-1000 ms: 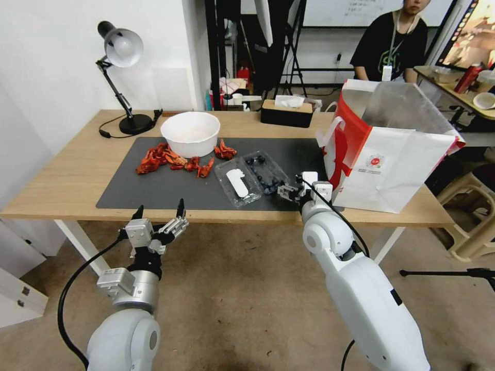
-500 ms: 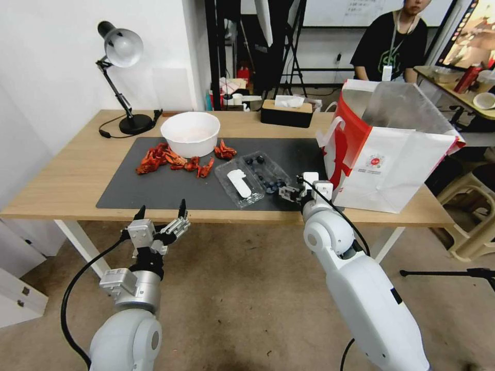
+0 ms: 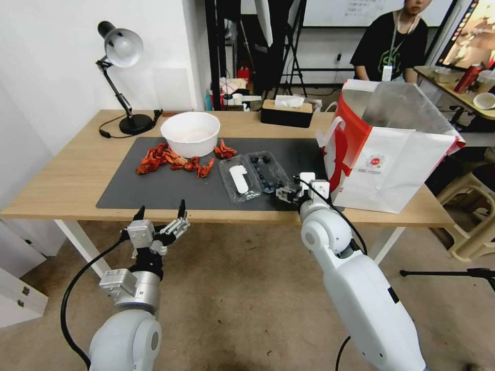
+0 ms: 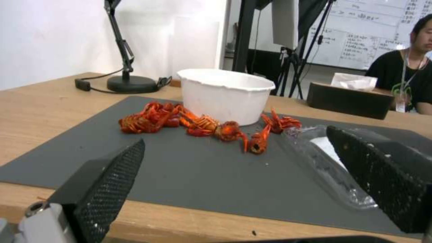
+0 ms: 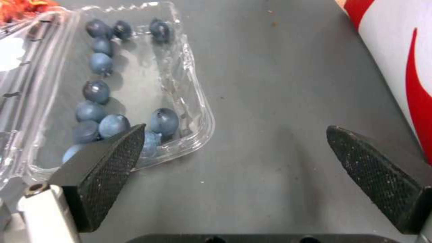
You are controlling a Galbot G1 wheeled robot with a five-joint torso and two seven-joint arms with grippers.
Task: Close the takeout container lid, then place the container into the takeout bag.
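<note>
Dark desk mat (image 3: pixel 170 190) holds the takeout container (image 3: pixel 268 172), lid (image 3: pixel 240 181) lying open. Right gripper (image 5: pixel 234 158) gapes beside it; left gripper (image 3: pixel 161 212) spread in front of the table.

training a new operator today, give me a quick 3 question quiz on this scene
1. True or false: the lid of the takeout container is already shut.
2. Which gripper is at the container's near corner? A) left gripper B) right gripper
3. Fill in: the takeout bag stands on the table to the robot's ____ of the container.

Key:
1. False: the lid lies flat and open beside the blueberry half.
2. B: the right gripper is open over the dark mat there; the left gripper is held open in front of the table edge.
3. Right.
</note>
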